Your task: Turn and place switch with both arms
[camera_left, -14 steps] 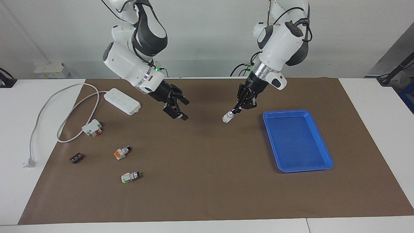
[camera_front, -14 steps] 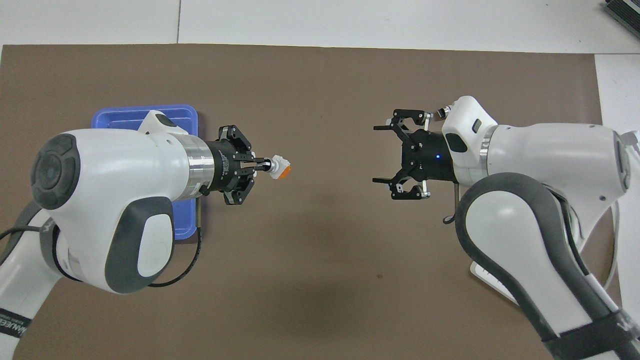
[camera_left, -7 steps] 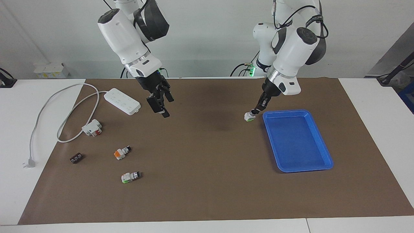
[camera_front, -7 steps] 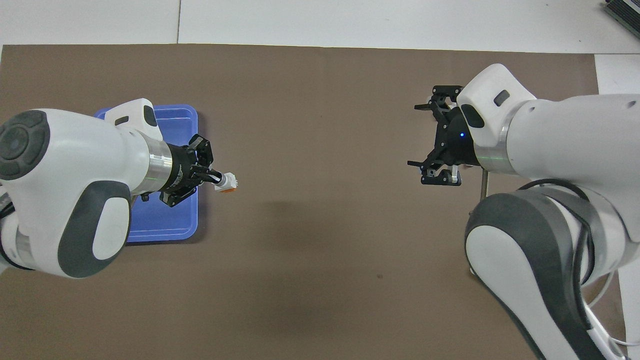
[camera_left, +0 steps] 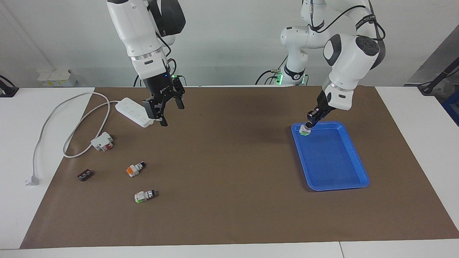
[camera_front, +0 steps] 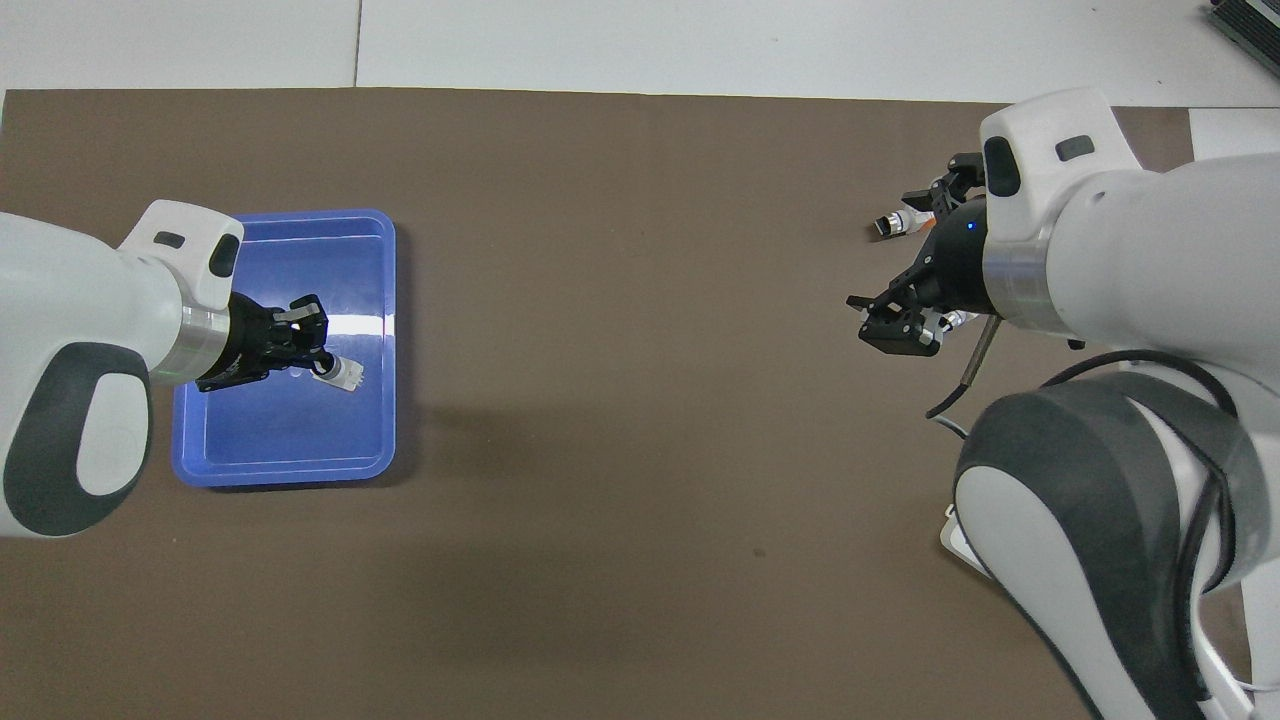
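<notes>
My left gripper (camera_left: 308, 124) (camera_front: 322, 363) is shut on the black knob of a small white switch (camera_left: 304, 131) (camera_front: 343, 374). The switch hangs body-down, one face green, well above the blue tray (camera_left: 333, 161) (camera_front: 280, 440). My right gripper (camera_left: 173, 115) (camera_front: 882, 255) hangs open and holds nothing, up in the air over the mat beside the white power strip (camera_left: 135, 111). Two more switches lie on the mat toward the right arm's end, one with an orange block (camera_left: 135, 169) and one showing green (camera_left: 145, 195).
A white block with red parts (camera_left: 102, 141) and a small dark brown block (camera_left: 84, 175) lie near the power strip's grey cable (camera_left: 53, 114). The brown mat (camera_left: 229, 172) covers most of the white table.
The left arm has swung the switch sideways from over the mat's middle to over the tray and turned it body-down. The right gripper, still open, has drawn back toward the power strip.
</notes>
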Robot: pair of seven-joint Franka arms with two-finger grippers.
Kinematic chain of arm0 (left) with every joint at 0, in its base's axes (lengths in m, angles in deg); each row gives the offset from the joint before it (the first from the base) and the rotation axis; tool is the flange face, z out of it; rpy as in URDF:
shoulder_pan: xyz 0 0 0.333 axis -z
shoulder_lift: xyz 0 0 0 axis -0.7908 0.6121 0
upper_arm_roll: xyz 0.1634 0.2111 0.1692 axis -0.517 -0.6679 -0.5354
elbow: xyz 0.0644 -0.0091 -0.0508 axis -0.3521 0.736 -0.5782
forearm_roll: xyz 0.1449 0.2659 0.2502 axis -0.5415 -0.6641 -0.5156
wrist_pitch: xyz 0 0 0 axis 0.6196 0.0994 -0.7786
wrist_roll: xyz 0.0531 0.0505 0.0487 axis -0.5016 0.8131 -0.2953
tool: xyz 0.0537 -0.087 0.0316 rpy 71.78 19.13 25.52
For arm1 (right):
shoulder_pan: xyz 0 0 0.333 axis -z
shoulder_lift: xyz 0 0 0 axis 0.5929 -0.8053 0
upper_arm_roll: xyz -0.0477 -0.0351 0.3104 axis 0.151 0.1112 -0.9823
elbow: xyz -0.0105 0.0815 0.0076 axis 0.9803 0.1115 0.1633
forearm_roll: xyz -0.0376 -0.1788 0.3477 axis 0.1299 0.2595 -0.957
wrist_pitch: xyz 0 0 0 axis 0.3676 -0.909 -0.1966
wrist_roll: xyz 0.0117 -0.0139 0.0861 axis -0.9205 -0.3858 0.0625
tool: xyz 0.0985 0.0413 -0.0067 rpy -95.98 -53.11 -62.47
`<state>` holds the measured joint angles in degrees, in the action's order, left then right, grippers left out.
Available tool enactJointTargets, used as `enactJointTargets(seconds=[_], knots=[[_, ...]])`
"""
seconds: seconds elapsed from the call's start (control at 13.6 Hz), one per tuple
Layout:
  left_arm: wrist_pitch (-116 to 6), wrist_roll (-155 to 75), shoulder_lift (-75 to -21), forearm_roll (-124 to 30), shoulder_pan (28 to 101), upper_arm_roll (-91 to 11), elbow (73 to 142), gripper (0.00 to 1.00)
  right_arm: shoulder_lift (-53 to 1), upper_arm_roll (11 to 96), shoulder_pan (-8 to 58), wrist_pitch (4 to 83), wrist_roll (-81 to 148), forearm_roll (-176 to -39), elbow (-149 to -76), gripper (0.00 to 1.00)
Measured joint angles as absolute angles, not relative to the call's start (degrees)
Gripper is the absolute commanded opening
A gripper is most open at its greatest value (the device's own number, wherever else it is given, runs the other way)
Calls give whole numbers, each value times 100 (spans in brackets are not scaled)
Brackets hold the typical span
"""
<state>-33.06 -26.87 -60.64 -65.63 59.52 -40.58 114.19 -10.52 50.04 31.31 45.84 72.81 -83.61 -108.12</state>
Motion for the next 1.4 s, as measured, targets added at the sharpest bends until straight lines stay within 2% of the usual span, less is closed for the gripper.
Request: enactJointTargets(seconds=[0.22,0.51,0.59,0.66,0.73,0.88,1.03,1.4], knots=[[-3357,-3682,-6167,-6664,5734,-4057,11736,0,-1054,5009,3232,4571,6422,-8355,-10741,100],[-3956,-5016,-6398,-6676,5185,-4070,12509,0,-1055,5012,3383,4569,4787,-8348,-10688,100],[-4024,-5298,-6444,-6676,5079,-4071,12606,11,-1054,5028,3415,4568,4466,-8336,-10674,100],[-4050,-5486,-6472,-6676,5002,-4071,12632,29,-1054,5080,3446,4567,4177,-8278,-10664,100],[-4057,-5571,-6492,-6676,4964,-4070,12623,31,-1054,5197,3459,4564,3914,-8199,-10658,100],[-4020,-5615,-6503,-6676,4959,-4060,12507,33,-1053,5506,3472,4375,3549,-8169,-10638,100],[-3729,-5621,-6483,-6676,4959,-4051,12208,57,-1039,5737,3474,4019,3280,-8160,-10609,100],[-2149,-5639,-6191,-7120,4975,-3990,10819,57,-862,5741,3440,2826,1779,-7518,-10554,100]])
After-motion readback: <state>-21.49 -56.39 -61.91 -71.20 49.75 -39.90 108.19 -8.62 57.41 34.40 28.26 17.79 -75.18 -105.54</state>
